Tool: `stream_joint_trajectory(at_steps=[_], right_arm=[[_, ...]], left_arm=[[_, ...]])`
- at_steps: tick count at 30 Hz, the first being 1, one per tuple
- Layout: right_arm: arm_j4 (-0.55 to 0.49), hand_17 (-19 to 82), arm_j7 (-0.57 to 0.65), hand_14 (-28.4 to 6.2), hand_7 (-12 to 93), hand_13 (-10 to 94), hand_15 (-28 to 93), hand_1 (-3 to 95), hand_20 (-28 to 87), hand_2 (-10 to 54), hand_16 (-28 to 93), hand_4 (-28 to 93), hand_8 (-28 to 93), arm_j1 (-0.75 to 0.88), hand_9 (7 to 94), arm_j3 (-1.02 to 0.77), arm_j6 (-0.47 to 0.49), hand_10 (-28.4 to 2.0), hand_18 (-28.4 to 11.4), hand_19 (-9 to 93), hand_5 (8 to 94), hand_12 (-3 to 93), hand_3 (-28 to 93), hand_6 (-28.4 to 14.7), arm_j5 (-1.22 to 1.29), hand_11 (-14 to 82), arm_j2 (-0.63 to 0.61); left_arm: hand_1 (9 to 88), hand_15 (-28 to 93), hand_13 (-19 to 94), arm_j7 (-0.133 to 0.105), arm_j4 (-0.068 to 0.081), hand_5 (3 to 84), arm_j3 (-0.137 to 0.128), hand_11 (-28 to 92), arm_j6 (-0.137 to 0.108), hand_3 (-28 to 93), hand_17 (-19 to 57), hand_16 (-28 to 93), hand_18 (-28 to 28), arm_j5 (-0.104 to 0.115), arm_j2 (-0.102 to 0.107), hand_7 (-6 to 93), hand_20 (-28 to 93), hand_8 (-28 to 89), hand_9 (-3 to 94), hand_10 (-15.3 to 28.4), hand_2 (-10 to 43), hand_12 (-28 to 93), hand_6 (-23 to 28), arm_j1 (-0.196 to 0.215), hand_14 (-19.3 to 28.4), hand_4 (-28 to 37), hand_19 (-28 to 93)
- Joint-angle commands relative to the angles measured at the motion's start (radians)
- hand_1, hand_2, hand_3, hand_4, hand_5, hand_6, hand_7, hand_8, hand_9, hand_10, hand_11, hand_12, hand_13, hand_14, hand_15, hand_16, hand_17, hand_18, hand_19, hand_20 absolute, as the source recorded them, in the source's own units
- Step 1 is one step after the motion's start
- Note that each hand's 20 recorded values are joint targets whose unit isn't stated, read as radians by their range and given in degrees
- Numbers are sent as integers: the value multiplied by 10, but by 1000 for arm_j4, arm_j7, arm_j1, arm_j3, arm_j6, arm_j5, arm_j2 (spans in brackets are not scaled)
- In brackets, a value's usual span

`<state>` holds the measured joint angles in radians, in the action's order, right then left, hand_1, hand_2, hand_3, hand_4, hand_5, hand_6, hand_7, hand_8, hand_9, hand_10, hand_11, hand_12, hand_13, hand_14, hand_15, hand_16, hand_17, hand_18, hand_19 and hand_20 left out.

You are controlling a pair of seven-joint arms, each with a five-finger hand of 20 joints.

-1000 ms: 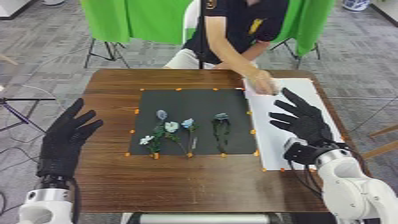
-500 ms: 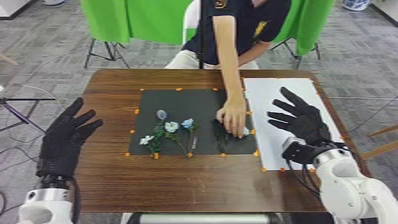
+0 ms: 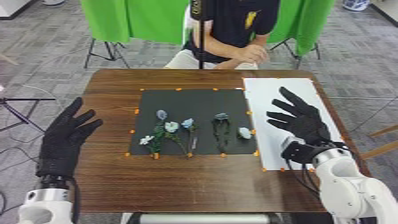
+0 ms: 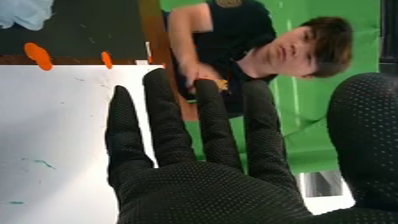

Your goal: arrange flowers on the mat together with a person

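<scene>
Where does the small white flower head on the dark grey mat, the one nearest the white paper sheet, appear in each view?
Head view: the small white flower head is just inside the right edge of the dark grey mat.
Right wrist view: pale petals on the mat, partly cut off by the picture's edge.
Shared landmark: the orange tape mark beside it, where mat meets white paper sheet.

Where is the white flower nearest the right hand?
In the head view, the flower lies on the black mat near its right edge, beside the white sheet.
</scene>
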<state>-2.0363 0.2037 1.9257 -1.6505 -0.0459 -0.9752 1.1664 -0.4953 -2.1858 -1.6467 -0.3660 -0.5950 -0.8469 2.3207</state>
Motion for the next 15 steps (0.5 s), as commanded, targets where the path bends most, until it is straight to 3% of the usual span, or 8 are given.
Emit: stream_joint_trajectory(at_steps=[1, 9, 15], right_arm=[[0, 18, -6, -183, 124, 332, 167, 189, 98, 48, 200, -283, -112, -9, 381, 4, -3, -107, -271, 466, 326, 141, 776, 50, -1, 39, 9], [-5, 20, 1, -182, 125, 335, 172, 190, 99, 47, 199, -283, -112, 6, 384, 8, -2, -108, -271, 468, 327, 141, 776, 50, 0, 39, 12], [-7, 21, 3, -181, 124, 337, 174, 191, 99, 46, 198, -283, -112, 7, 384, 13, -9, -109, -271, 469, 328, 142, 777, 50, -1, 39, 8]], left_arm=[[236, 468, 290, -13, 4, 361, 9, 192, -8, 785, -87, -68, 243, 13, 5, 113, 154, -96, 375, 169, 47, 99, 31, 4, 269, -272, 472], [236, 467, 289, 8, 0, 360, 0, 192, -1, 785, -87, -69, 243, 0, -5, 115, 154, -96, 374, 168, 47, 99, 30, 11, 269, -270, 472], [236, 467, 290, 9, -5, 360, -4, 193, -1, 785, -87, -68, 244, -2, -3, 116, 154, -96, 374, 168, 46, 98, 30, 18, 268, -271, 472]])
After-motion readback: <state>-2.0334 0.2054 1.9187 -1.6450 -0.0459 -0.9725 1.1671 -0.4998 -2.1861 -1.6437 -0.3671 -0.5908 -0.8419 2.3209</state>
